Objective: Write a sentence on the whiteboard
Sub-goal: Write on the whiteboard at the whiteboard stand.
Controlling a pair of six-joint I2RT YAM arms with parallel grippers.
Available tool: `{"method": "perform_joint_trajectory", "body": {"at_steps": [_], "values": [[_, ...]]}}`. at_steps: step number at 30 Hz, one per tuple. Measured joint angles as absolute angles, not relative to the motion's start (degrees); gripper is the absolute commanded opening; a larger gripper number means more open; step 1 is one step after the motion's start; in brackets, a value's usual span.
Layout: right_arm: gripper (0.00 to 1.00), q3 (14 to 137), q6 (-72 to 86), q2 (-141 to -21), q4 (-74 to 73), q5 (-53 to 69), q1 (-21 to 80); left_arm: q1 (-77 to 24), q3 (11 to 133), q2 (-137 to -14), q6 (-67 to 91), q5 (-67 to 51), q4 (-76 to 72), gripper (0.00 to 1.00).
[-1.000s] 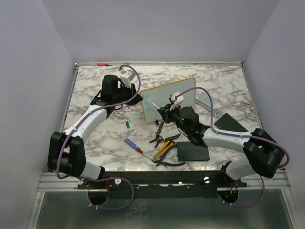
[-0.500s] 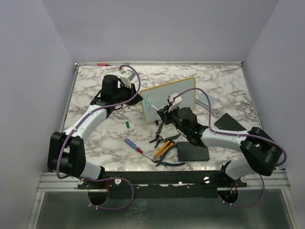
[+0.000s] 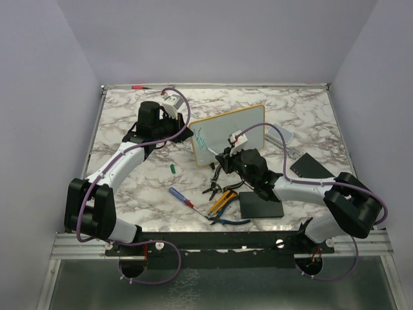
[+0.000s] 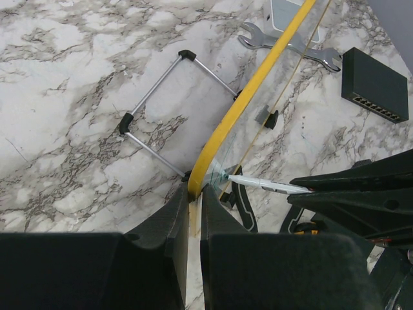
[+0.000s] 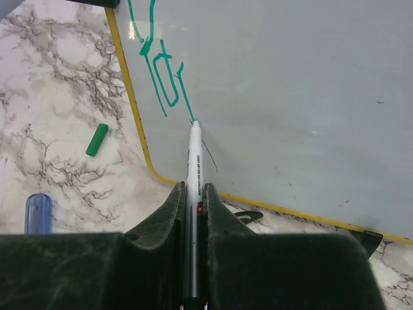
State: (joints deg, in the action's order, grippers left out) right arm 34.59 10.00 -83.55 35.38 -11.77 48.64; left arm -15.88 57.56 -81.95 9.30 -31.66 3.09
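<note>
A marble-patterned table (image 3: 129, 174) is seen from above, with two robot arms bolted at its near edge. The left arm (image 3: 122, 165) is raised from its base and angled forward toward the centre, its wrist turned to the left end of the whiteboard (image 3: 222, 129). The right arm (image 3: 297, 187) is stretched low and leftward across the table, its wrist pointed at the board's face.

The whiteboard is stood tilted near the middle of the table, propped from behind by a wire stand (image 4: 161, 116). Its yellow frame is pinched near the upper left corner by the left gripper (image 4: 193, 206), whose jaws are closed tight on the edge.

A flat black pad (image 3: 261, 205) is laid just in front of the right arm, with pliers (image 3: 222, 201) and a blue-handled screwdriver (image 3: 179, 195) scattered beside it. A wrench (image 4: 290, 48) is seen behind the board.

A marker (image 5: 193, 155) is clamped between the narrowly closed jaws of the right gripper (image 5: 193, 190), and its tip is pressed to the white surface at the end of a stroke. The sentence (image 5: 158, 77) is begun as a few teal-green marks at the board's left end. A small green cap (image 5: 97, 139) is left on the table just beside the board's lower left corner.
</note>
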Motion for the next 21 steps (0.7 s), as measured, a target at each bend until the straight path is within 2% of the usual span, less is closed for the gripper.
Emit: {"method": "perform_joint_trajectory", "body": {"at_steps": [21], "values": [[0.01,38.9,7.9,-82.7,34.9,-13.6,48.6,-15.9,57.6,-82.0,9.2,-31.6,3.1,0.04]]}}
